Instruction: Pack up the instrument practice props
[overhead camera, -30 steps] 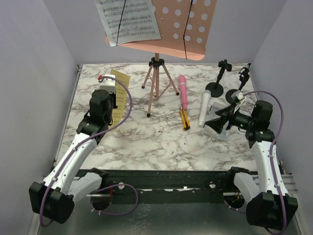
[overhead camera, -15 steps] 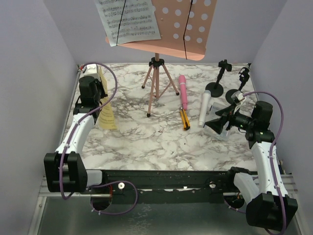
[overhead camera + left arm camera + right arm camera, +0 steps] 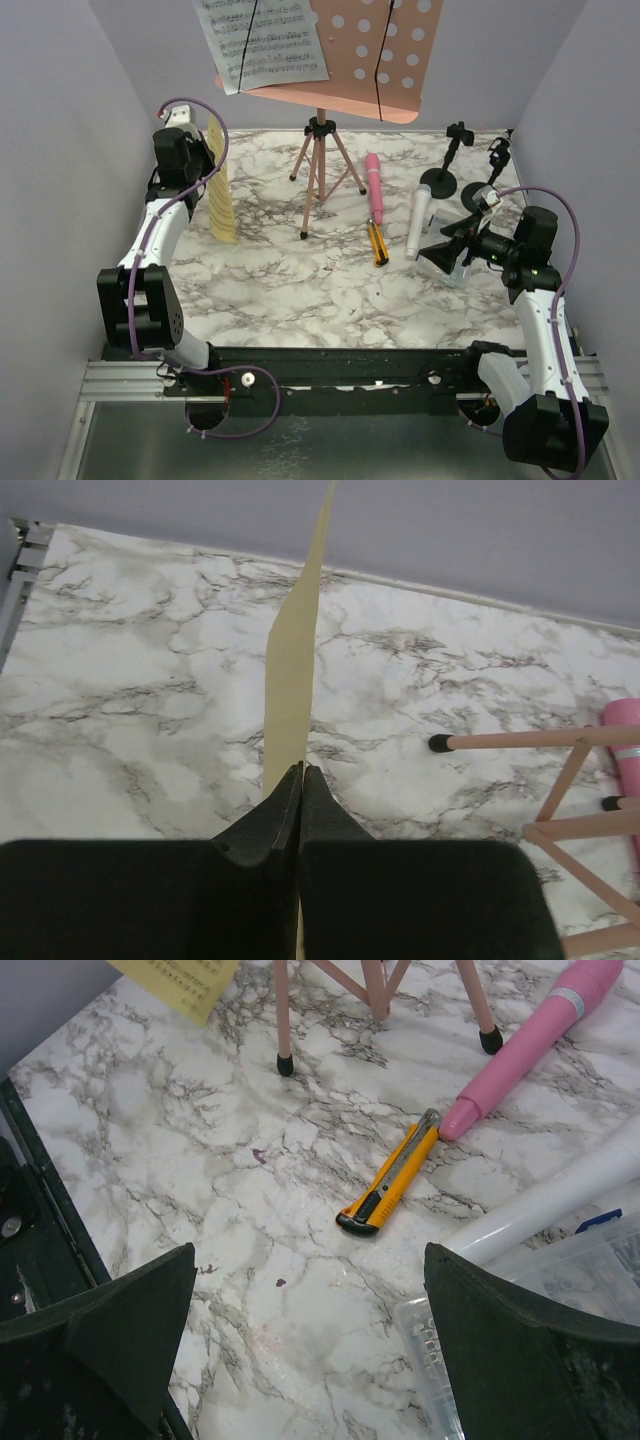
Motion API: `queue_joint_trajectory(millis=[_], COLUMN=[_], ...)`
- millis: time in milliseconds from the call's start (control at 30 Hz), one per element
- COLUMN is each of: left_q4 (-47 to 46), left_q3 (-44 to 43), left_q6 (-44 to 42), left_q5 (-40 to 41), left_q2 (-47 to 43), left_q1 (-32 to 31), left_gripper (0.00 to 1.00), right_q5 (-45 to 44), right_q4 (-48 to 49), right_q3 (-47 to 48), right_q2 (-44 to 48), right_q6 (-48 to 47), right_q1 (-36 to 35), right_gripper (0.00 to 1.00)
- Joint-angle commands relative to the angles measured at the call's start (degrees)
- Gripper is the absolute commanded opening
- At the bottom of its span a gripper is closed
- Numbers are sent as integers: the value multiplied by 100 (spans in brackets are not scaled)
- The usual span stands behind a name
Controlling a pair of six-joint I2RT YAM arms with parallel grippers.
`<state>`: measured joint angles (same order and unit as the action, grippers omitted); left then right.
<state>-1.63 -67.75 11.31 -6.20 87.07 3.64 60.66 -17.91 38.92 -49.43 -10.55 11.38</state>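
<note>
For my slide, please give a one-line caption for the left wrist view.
Left gripper shut on a yellow sheet-music page, held edge-on over the marble table, pink tripod legs at right.

Yellow page (image 3: 221,198) pinched upright, pink rack (image 3: 372,62) standing

No words, brands or numbers are showing legibly anywhere: the white sheet-music page (image 3: 262,40) on the pink music rack (image 3: 375,60) is carrying only printed staves (notes too small to read), and the yellow page (image 3: 175,978) likewise.
</note>
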Motion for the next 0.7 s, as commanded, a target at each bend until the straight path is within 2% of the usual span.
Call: queue_joint_trajectory(millis=[0,200,333,467,533,633,667], left_q4=[-214,-479,-509,-303,-81,375,500], left_q3=[-325,-380,-657,-1199,-1489,-1886,-1960], left_q6=[642,1117,1527,2405,2668,2557,2523], left_q5=[-885,-1280,-1784,-2468,-2469,-2038,-1866], left_q2=[157,576,1444,2445,2827,3125,3151], left_q1=[146,566,1041,1504,1636,1657,1656], left_gripper=[0,0,0,0,0,1,9], right_q5=[-126,-129,-122,-161,-154,-168,-169], right_q4=[-83,-78,-70,-33,-20,-5,3], right_q3=[-55,-59,-68,-100,-111,-119,-125], right_q2=[78,89,93,91,78,49,40], right_q6=[-75,-72,-77,-70,-67,-67,-65], right_q1=[25,29,36,32,29,30,28], right_gripper=[99,100,100,100,99,100,100])
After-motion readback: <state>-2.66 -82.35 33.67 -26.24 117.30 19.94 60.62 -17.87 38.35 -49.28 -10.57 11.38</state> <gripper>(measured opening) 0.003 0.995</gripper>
